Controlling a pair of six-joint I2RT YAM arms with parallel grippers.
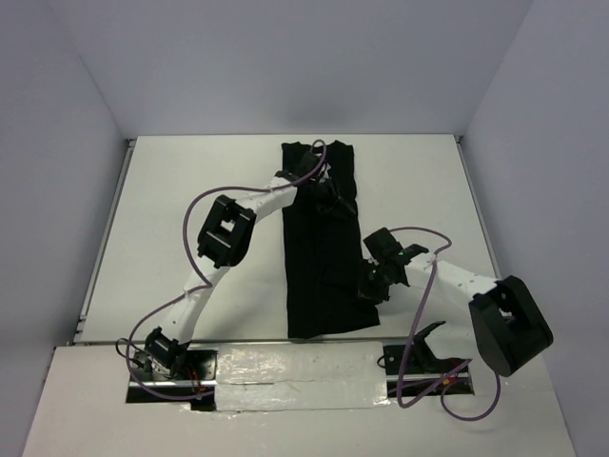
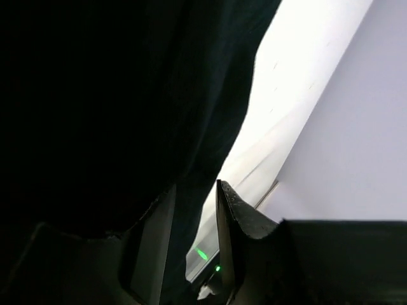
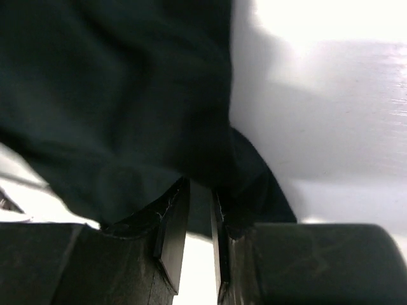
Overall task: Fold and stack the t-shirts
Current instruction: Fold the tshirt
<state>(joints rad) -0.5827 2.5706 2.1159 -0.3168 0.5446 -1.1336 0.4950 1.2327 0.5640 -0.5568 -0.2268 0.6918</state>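
A flat white table [image 1: 190,190] carries everything. Two black-and-white arms stand at its near edge. The left arm [image 1: 224,233] rises from its base, bends at a raised elbow and stretches right and far over the cloth. The right arm [image 1: 461,281] stays low, its elbow out to the right and its forearm running left.

There is one garment: a plain black soft-cloth t-shirt [image 1: 314,276], folded into a long narrow strip in the middle of the table. Its long axis runs from the far edge towards the near edge.

The left gripper [image 1: 325,198] sits on the far part of the strip; its fingers [image 2: 232,222] stand part open over the black cloth. The right gripper [image 1: 373,284] meets the strip's right edge nearer the bases, its fingers [image 3: 173,229] pinched on a fold of the cloth.
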